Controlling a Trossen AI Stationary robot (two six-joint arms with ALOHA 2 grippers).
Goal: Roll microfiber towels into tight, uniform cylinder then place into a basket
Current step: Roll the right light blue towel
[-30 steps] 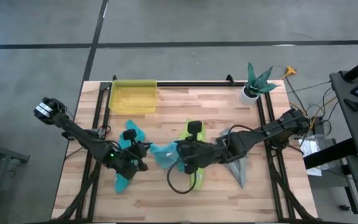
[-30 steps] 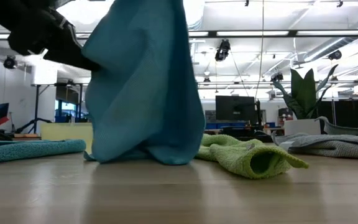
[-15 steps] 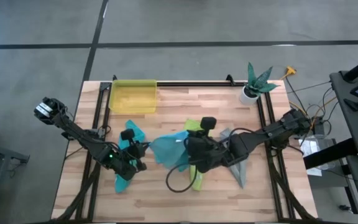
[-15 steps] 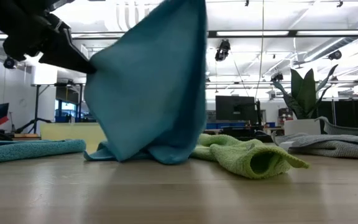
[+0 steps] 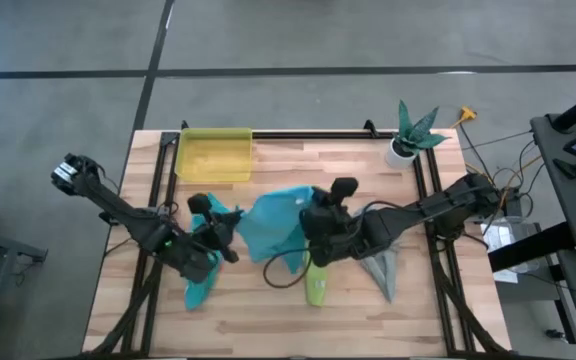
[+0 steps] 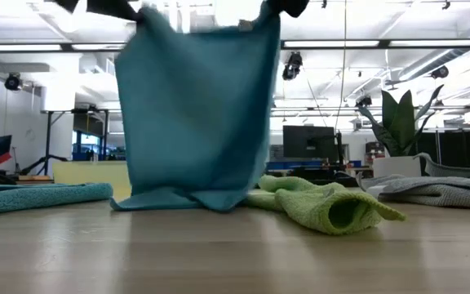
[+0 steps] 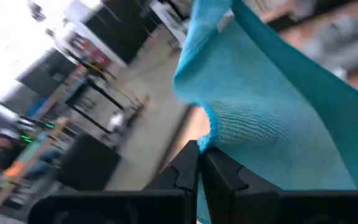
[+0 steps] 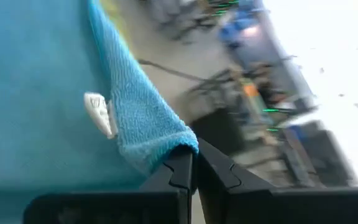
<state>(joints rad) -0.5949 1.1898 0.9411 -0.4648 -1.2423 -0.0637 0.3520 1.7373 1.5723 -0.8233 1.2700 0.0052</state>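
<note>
Here the left gripper (image 5: pixel 230 222) is pinching one top corner of the light blue towel (image 5: pixel 273 222), fingers clamped tight on the hem in the left wrist view (image 7: pixel 199 163), sitting just left of that towel. Under and beside it the teal towel (image 5: pixel 203 285) is lying crumpled, left of the light blue towel. The yellow basket (image 5: pixel 213 155) is sitting at the far table edge, up-left of the light blue towel, nothing visible inside. The light blue towel is hanging stretched between both grippers, its lower edge dragging on the table (image 6: pixel 235 253) in the low view (image 6: pixel 194 114). The right gripper (image 5: pixel 313 215) is clamping the other top corner, jaws closed on it. The lime green towel (image 6: pixel 325 204) is lying bunched just right of the hanging towel. The grey towel (image 5: pixel 383 265) is lying farther right.
</note>
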